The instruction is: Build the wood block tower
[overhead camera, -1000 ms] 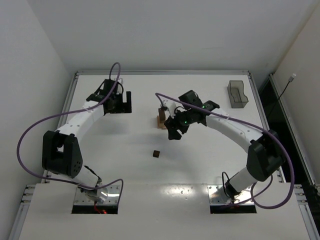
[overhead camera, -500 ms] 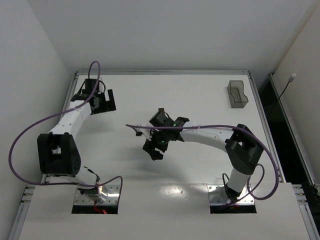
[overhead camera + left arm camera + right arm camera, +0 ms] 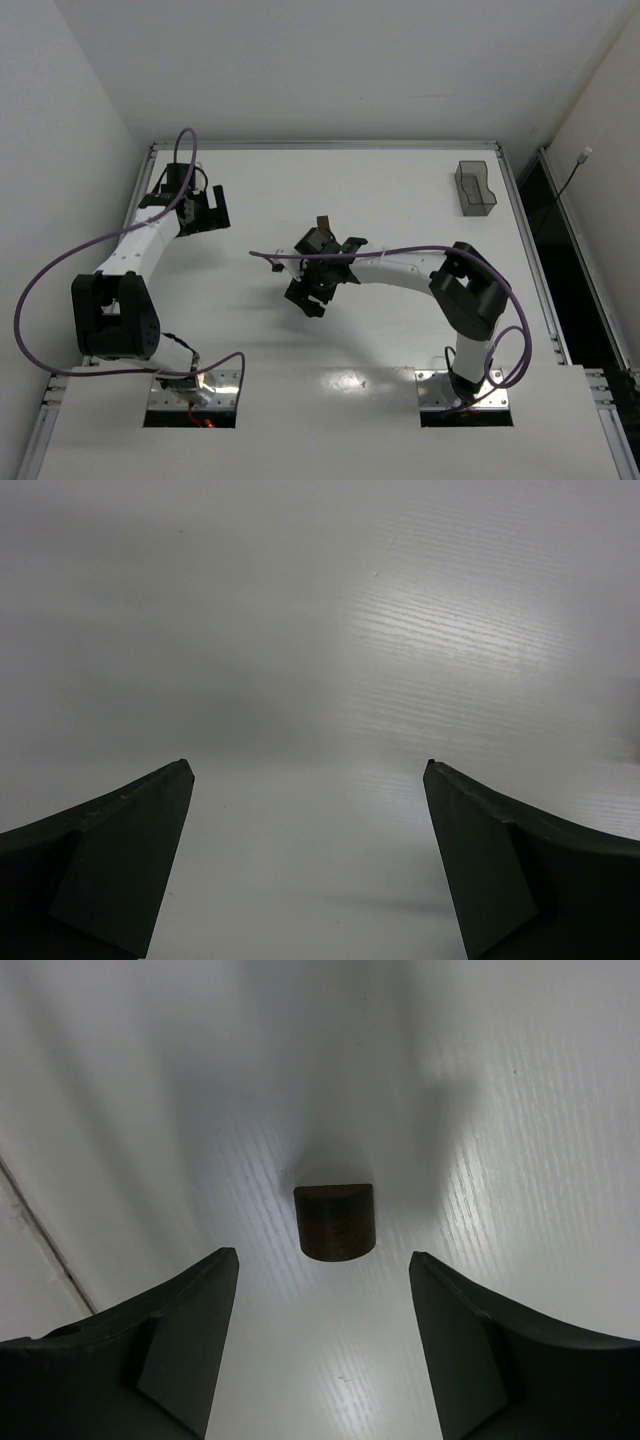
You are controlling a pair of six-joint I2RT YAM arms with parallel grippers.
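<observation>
Overhead, the right gripper (image 3: 307, 298) hangs above mid-table with its jaws spread wide and holding nothing. Its wrist camera shows a dark brown block (image 3: 335, 1222) lying on the white table (image 3: 520, 1110) between the two fingers (image 3: 180, 1350), touching neither. The block has one straight edge and one rounded edge, and throws a soft shadow on the surface around it. Just beyond the right wrist, on the side away from the arm bases, the tower (image 3: 322, 224) peeks out as a thin tan sliver; the arm hides most of it, so its blocks cannot be counted. The left gripper (image 3: 207, 212) sits well apart near the table's far left corner, jaws at full spread and empty; its own wrist view shows white table between its fingers. A smoky-grey tray (image 3: 476, 188) stands near the far right corner, away from both arms. Purple cables (image 3: 40, 270) loop out from each arm
</observation>
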